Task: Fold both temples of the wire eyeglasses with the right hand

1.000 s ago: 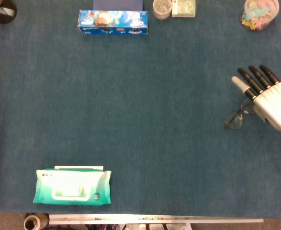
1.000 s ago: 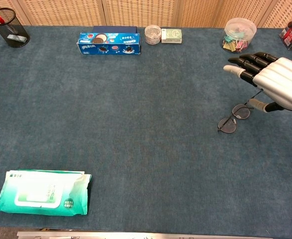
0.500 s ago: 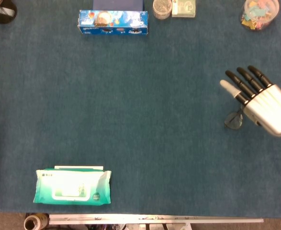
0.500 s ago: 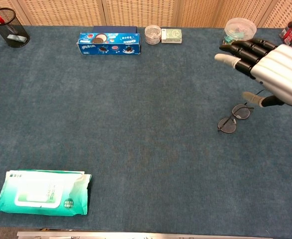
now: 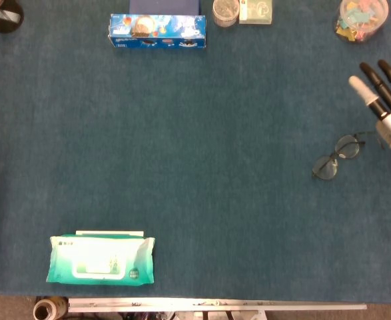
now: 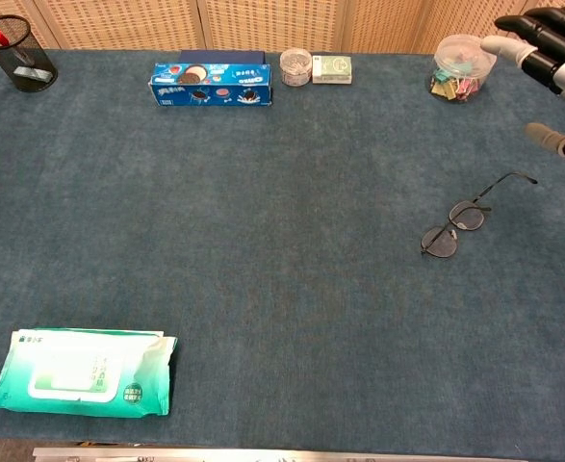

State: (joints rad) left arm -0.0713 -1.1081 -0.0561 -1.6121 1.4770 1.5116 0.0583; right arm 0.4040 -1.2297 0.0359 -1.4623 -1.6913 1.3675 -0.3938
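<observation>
On a dark blue felt-covered table (image 6: 263,289), a green-and-white soft pack of wet wipes (image 6: 78,373) lies far left of the thin wire-framed round eyeglasses (image 6: 460,226) and nearer the front edge; a blue rectangular cookie box (image 6: 211,84) sits far behind and left of them; the eyeglasses lie flat, one temple extended toward the right; just right of them, raised and apart, the silver-and-black right hand (image 6: 552,67) holds nothing, fingers spread wide.

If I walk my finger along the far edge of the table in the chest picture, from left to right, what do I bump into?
Black mesh pen cup → blue cookie box → small round jar → little flat box → clear tub of colored clips → the right hand, raised above the table's right edge.
</observation>
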